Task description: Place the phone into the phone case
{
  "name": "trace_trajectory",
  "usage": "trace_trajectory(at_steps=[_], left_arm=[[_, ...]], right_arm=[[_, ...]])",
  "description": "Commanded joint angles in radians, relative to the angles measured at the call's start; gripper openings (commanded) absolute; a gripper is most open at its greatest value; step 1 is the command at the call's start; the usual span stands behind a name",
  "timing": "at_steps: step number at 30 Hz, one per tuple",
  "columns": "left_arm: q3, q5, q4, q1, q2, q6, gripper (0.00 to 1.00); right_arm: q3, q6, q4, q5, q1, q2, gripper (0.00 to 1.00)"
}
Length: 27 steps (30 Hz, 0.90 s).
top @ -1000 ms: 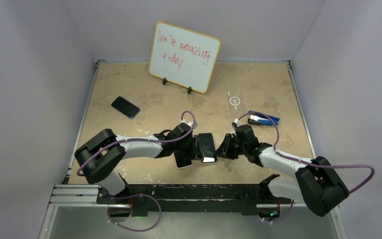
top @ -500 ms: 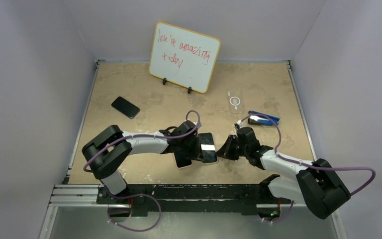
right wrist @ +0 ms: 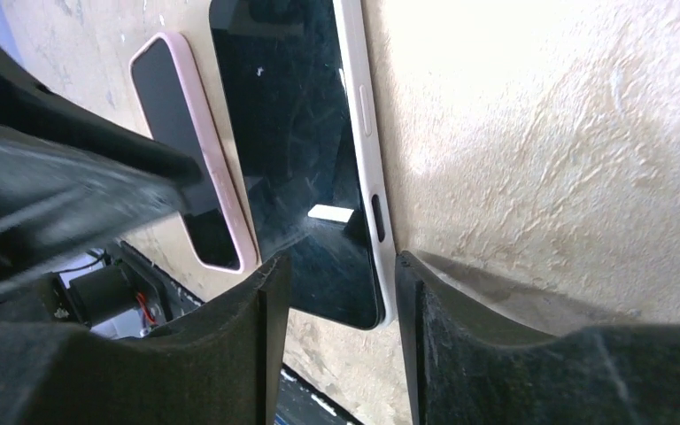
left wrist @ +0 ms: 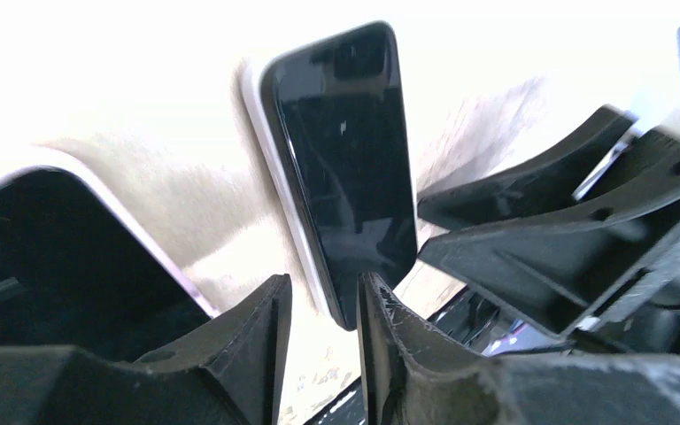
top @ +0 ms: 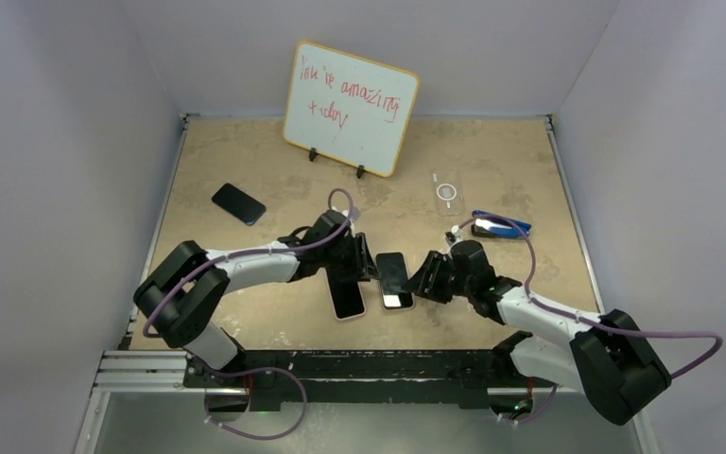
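The phone point(top: 394, 281), dark screen up with a white rim, lies flat on the table between both grippers. A pink-rimmed phone lies just left of it, dark screen up. My left gripper point(top: 367, 268) hovers at the far ends of the two and is narrowly open. In the left wrist view the phone point(left wrist: 345, 168) ends beside one finger of the left gripper point(left wrist: 325, 297), ungripped, with the pink-rimmed phone at left. My right gripper point(top: 423, 281) is open at the phone's right edge. In the right wrist view the right gripper point(right wrist: 341, 274) straddles the phone point(right wrist: 297, 150), beside the pink-rimmed phone.
Another black phone point(top: 239, 203) lies at the back left. A whiteboard point(top: 351, 107) with red writing stands at the back. A clear case point(top: 447, 193) and a blue object point(top: 501, 225) lie at the right behind my right arm.
The phone still lies flat on the table right of the pink-rimmed phone. My left gripper let go and drew back a little.
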Motion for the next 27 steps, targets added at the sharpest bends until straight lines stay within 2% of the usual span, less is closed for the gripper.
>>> trace_trajectory(at_steps=[1,9,13,23,27], left_arm=[[0.003,0.018,0.047,0.056,-0.062,0.022,0.36],[0.024,0.031,0.095,0.059,0.04,0.042,0.36],[0.033,0.078,0.129,0.057,0.112,0.046,0.34],[0.032,0.08,0.121,0.058,0.122,0.08,0.15],[0.033,0.081,0.114,0.058,0.112,0.09,0.14]], right_arm=[[0.046,-0.018,0.054,-0.006,-0.014,0.032,0.5],[0.071,-0.021,0.13,-0.009,-0.034,0.138,0.53],[0.059,0.005,0.209,-0.065,-0.037,0.193,0.54],[-0.024,0.25,0.686,-0.254,-0.063,0.318,0.55],[-0.033,0.268,0.735,-0.275,-0.068,0.324,0.54]])
